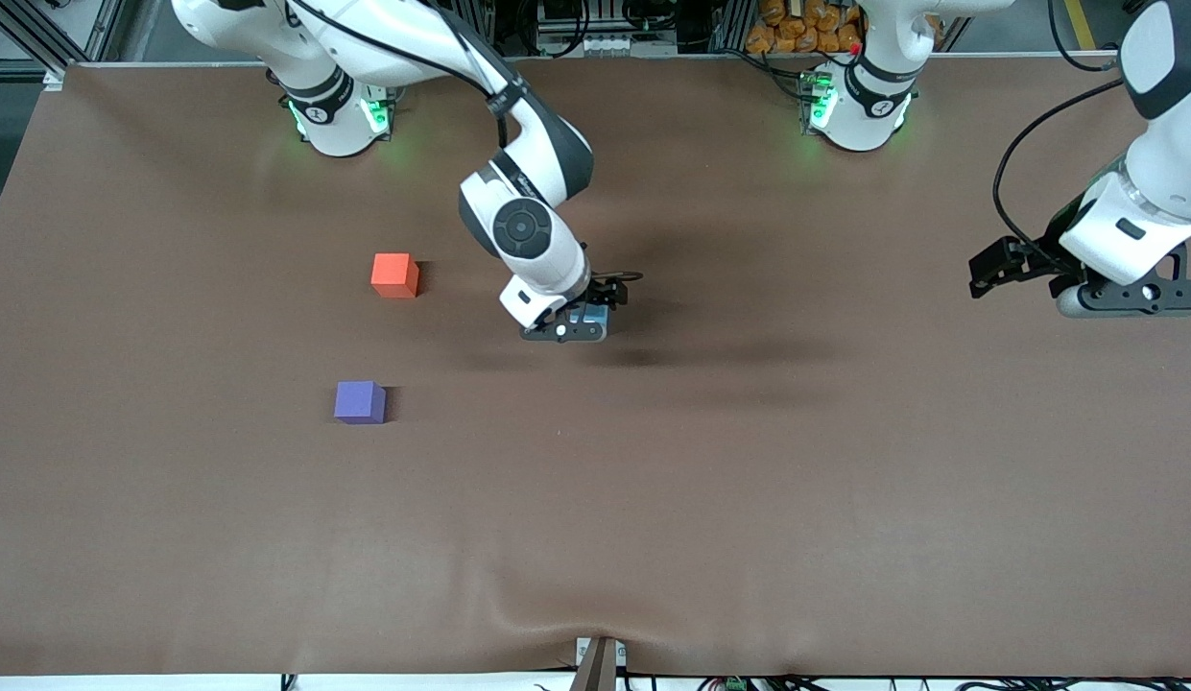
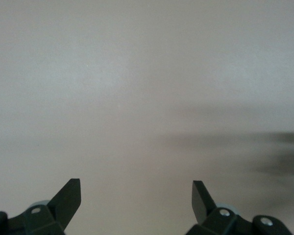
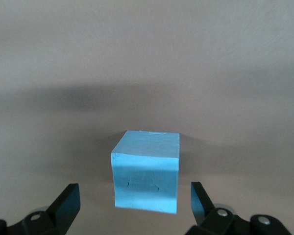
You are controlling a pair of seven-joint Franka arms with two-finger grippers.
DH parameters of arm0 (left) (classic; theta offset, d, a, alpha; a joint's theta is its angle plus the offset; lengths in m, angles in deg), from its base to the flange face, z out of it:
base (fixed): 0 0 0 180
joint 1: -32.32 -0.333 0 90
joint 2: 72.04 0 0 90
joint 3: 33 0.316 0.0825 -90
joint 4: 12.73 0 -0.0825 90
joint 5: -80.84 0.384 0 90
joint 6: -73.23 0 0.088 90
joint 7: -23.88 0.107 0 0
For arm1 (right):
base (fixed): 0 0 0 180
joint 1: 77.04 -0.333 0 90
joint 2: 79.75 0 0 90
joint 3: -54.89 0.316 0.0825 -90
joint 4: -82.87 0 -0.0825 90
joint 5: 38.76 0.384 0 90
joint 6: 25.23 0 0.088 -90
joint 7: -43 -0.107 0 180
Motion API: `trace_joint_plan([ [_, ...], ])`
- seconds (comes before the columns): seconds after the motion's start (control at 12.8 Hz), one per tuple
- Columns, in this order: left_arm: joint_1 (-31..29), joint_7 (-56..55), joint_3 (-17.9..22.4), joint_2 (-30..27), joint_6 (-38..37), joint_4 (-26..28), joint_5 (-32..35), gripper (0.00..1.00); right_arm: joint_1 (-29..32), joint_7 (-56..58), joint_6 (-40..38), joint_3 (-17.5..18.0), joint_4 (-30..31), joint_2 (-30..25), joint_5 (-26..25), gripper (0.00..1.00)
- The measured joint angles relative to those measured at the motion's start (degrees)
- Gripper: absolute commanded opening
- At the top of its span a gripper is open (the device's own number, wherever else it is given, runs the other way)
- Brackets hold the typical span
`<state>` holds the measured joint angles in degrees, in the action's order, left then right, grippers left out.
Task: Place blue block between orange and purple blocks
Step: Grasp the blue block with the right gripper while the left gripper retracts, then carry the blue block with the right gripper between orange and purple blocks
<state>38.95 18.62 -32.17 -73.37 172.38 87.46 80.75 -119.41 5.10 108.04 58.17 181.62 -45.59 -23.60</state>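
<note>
We see the right gripper spread above the blue block, which sits on the surface, well apart from the orange block and purple block. The left gripper moves, spread.

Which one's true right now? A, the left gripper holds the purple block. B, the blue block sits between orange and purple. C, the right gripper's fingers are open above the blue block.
C: in the right wrist view the right gripper has its fingers spread above the blue block, not touching it.
</note>
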Motion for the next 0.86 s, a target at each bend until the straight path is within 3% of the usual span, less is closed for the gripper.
trace_joint_plan([
  [0.39,-0.05,4.48,-1.62,-0.04,-10.25,-6.59,0.00,1.00,-0.87,-1.42,0.39,-0.31,0.36,1.27,-0.52,1.00],
  [0.63,-0.52,5.05,-1.07,-0.03,-11.03,-7.10,0.00,1.00,-1.07,-2.71,1.81,-0.32,0.89,1.84,-0.70,0.70],
  [0.71,-0.56,5.06,-1.00,-0.03,-11.56,-7.55,0.00,1.00,-1.20,-2.98,2.49,-0.32,0.90,2.16,-0.73,0.44],
  [0.78,-0.55,5.09,-1.00,-0.04,-11.88,-8.22,0.00,1.00,-1.44,-3.07,3.22,-0.32,0.91,2.48,-0.75,0.02],
  [0.86,-0.56,5.17,-0.98,-0.04,-12.58,-8.91,0.00,1.00,-1.67,-3.13,3.60,-0.33,0.91,2.61,-0.77,0.00],
])
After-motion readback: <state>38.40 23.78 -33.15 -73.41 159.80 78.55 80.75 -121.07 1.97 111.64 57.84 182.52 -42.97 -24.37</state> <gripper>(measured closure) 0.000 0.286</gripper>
